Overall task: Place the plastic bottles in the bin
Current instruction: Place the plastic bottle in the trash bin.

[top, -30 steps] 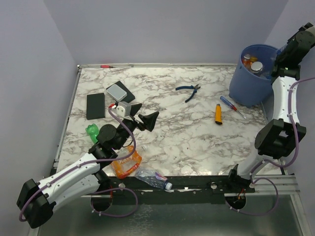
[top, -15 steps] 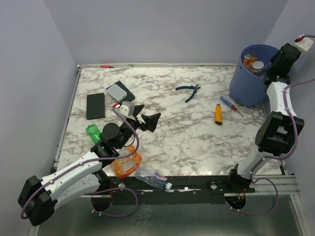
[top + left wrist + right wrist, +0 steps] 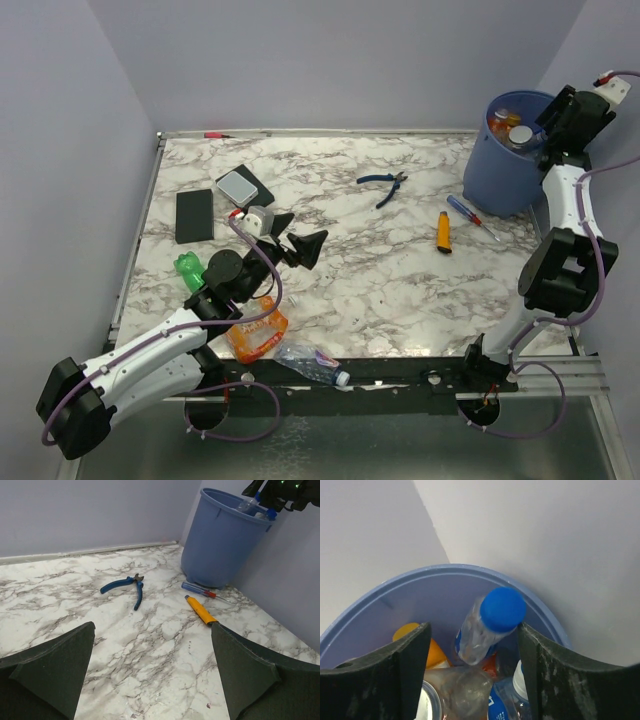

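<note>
**A:** Where is the bin (image 3: 495, 178)?

**B:** It stands at the far right corner of the worktop (image 3: 380, 285), upright. The right fingers (image 3: 405, 675) reach nearly level over its mouth.

**A:** Are they clamping anything?

**B:** No. They are spread, wider than the blue-capped bottle (image 3: 487, 625) seen between them. That bottle leans inside the bin with its cap up, on top of other bottles (image 3: 457, 687) packed below. Whether the cap brushes the right-hand finger, I cannot tell.

**A:** And the left fingers (image 3: 50, 670)?

**B:** Spread wide apart with nothing between them. They are held above the worktop's left half and point toward the bin.

**A:** Which bottles are out of the bin?

**B:** Three, all toward the near left corner. A green bottle (image 3: 188, 268) is by the left edge, beside the left arm. An orange-tinted bottle (image 3: 255, 338) lies at the near edge, partly under that arm. Just to its right, a clear bottle (image 3: 312, 362) lies on its side along the near edge.

**A:** What else is there?

**B:** Blue-handled pliers (image 3: 125, 585) lie mid-worktop toward the far edge. A screwdriver (image 3: 200, 590) and an orange-handled tool (image 3: 200, 611) lie just in front of the bin. A black slab (image 3: 194, 215) lies by the left edge.
</note>
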`<state>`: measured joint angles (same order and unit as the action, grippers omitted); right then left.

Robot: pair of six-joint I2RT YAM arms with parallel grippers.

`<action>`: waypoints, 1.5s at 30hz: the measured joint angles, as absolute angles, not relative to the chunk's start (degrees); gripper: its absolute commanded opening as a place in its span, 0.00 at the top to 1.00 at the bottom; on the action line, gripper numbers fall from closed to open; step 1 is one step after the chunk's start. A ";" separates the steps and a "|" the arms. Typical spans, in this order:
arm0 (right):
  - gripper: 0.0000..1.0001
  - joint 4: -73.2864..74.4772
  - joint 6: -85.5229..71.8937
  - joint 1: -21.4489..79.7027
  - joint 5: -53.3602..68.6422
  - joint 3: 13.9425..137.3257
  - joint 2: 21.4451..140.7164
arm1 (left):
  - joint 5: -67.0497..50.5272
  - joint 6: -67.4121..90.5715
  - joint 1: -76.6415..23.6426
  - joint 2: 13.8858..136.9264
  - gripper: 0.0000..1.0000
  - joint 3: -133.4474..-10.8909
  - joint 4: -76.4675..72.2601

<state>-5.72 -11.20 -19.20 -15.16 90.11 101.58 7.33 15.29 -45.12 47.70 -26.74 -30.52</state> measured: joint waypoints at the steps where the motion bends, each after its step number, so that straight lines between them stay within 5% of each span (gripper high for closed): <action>1: 0.22 -4.32 -11.42 -19.20 -15.22 90.72 101.58 | 7.18 15.35 -45.12 47.70 0.01 -26.79 -30.55; 18: 0.05 3.97 -16.21 -16.88 -20.12 99.74 92.84 | 6.61 16.47 -45.12 47.46 0.01 -26.79 -30.55; 29: 0.08 5.91 -11.22 -2.04 -17.65 108.81 88.71 | 6.63 16.47 -45.12 47.46 0.01 -26.79 -30.52; 45: 0.14 27.70 -9.50 -1.39 -13.63 107.07 101.36 | 6.61 16.45 -45.12 47.46 0.01 -26.98 -30.48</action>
<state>27.70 -9.50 -1.39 -13.63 107.07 101.36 6.61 16.45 -45.12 47.46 -26.98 -30.48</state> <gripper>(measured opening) 0.887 0.990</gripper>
